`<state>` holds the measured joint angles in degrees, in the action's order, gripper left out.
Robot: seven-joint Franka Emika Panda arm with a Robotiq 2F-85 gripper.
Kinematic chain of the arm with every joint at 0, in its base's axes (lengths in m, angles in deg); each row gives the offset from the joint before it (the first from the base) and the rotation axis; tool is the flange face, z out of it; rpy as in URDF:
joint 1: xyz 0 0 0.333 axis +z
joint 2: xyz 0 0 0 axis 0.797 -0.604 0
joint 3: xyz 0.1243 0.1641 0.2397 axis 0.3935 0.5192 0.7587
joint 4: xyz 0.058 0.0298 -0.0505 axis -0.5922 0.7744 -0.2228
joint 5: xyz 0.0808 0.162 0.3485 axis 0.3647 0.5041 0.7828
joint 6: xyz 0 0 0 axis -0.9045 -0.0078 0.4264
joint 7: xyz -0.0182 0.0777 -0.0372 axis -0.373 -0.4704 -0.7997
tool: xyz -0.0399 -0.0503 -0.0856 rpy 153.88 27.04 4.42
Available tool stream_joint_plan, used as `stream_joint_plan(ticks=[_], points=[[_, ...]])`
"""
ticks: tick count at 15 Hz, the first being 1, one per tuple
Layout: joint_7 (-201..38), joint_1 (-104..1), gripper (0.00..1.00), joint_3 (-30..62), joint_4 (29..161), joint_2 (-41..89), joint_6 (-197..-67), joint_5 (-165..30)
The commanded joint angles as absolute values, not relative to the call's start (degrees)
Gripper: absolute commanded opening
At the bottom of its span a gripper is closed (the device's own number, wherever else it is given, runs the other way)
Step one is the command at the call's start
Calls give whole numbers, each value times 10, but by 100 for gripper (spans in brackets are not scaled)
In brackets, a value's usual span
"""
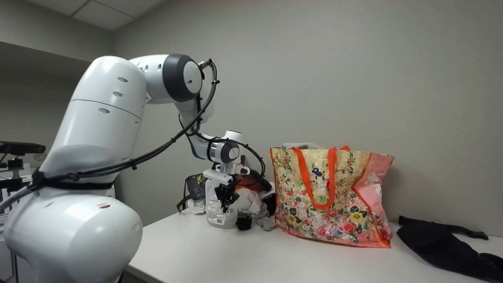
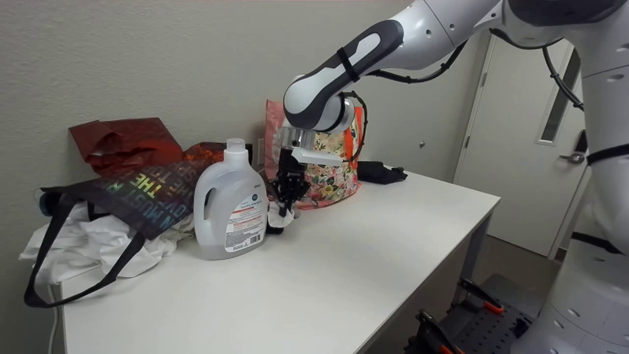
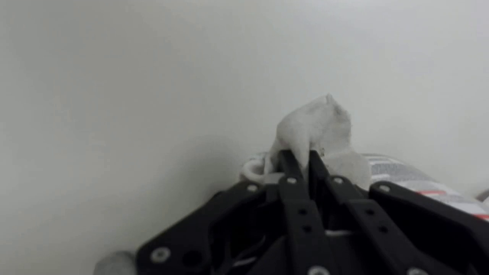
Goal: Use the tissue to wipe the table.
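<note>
At 3 o'clock off jug [image 2: 231,209] in an exterior view, pinching tissue [image 3: 319,124] in fingers [image 3: 298,202], could topple jug swinging 9-wards.

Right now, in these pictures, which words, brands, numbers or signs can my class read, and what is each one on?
"THE": on the dark bag, in coloured letters, in an exterior view.
"MUST": same bag; its other words are cut off or unclear.
"laundry detergent": on the label of the jug, small and faint.
Rest of that label: too small or blurred to read.
White lettering on the gripper body: too small to read.
</note>
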<state>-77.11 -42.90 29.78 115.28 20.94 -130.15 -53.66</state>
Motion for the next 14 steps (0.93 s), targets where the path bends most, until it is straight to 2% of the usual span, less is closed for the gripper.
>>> stream_joint_plan(ticks=[1, 8, 13, 14], points=[[-732, -414, 2, 279, 1142, 214, -1351, -571], [-657, -389, 2, 245, 1123, 169, -1502, -618], [-626, -366, 2, 216, 1111, 135, -1522, -644], [-629, -368, 35, 217, 1109, 131, -1520, -638]])
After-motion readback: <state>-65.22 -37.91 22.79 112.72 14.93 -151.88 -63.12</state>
